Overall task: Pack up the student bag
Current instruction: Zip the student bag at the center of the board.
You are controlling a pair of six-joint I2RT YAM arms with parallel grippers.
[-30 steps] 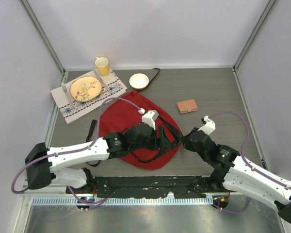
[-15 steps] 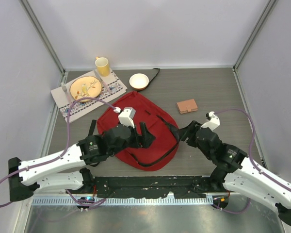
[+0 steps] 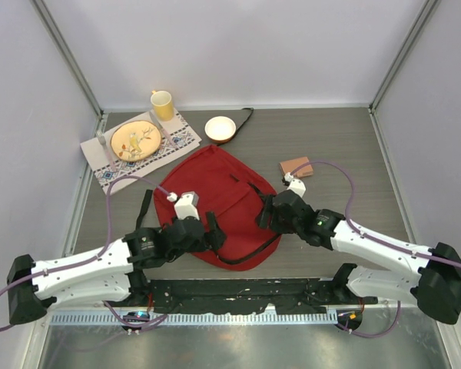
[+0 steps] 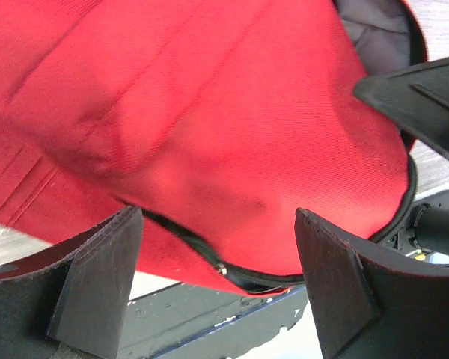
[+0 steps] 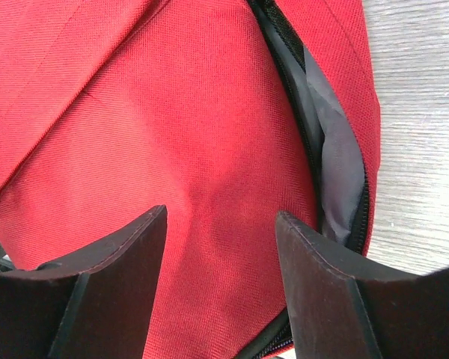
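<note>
1. Overhead, the student bag (image 3: 215, 184) is lying flat beneath both pincers, its long axis running away from them and its narrower end pointing far. The left gripper (image 3: 213, 233) and right gripper (image 3: 263, 215) are hovering with jaws wide, holding nothing.
2. At the left wrist, the zipper (image 4: 221, 268) is curving between the spread fingers. Pinching only that top rim likely works best.
3. At the right wrist, grey lining (image 5: 337, 164) is gaping just beyond the right finger. Shifting there should catch a single layer.
</note>
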